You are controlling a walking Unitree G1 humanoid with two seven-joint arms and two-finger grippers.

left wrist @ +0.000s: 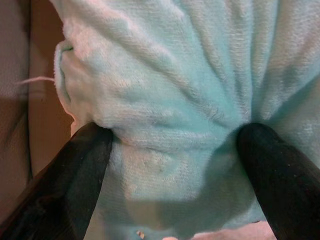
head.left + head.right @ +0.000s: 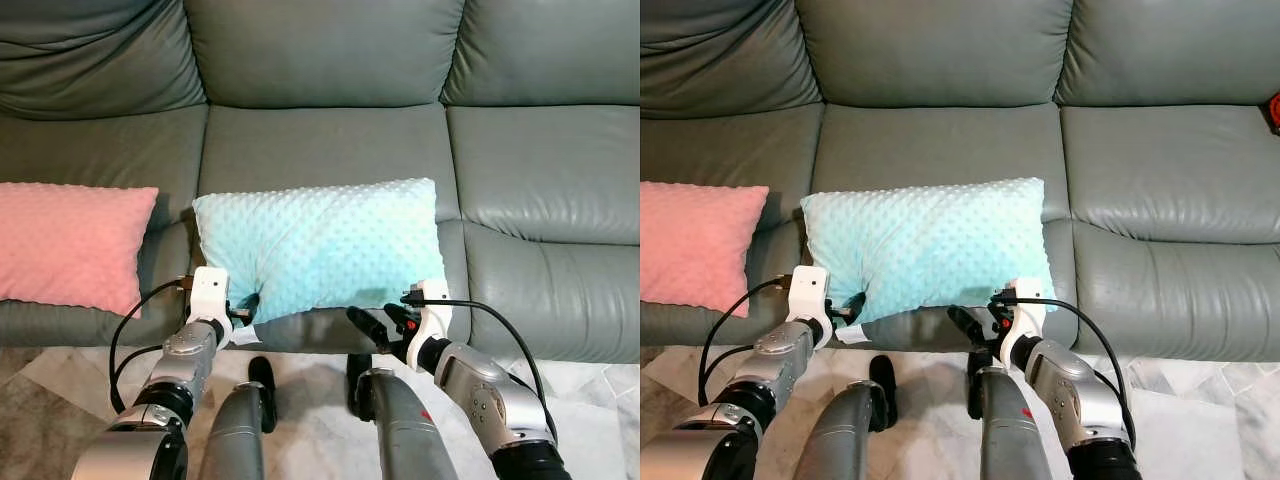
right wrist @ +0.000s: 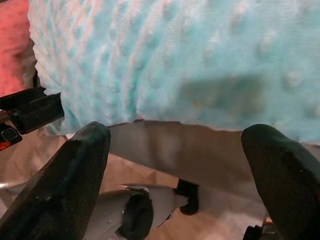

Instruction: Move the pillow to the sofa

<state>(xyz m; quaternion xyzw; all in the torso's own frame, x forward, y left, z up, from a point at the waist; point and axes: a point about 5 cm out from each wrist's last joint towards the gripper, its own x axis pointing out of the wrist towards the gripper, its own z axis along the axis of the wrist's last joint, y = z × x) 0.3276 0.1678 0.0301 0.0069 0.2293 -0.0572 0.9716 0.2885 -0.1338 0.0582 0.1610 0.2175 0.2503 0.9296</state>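
While the left end effector (image 1: 172, 150) presses into the pillow (image 2: 320, 245), hiding its fingertips, the right end effector (image 3: 175, 150) gapes just short.

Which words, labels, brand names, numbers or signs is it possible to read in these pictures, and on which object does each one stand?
None can be read.
The blue pillow, the pink pillow and the grey sofa carry no print.
A small white tag hangs at the blue pillow's corner by the left gripper; any text on it is too small to tell.
The right gripper bears small red marks, not legible.
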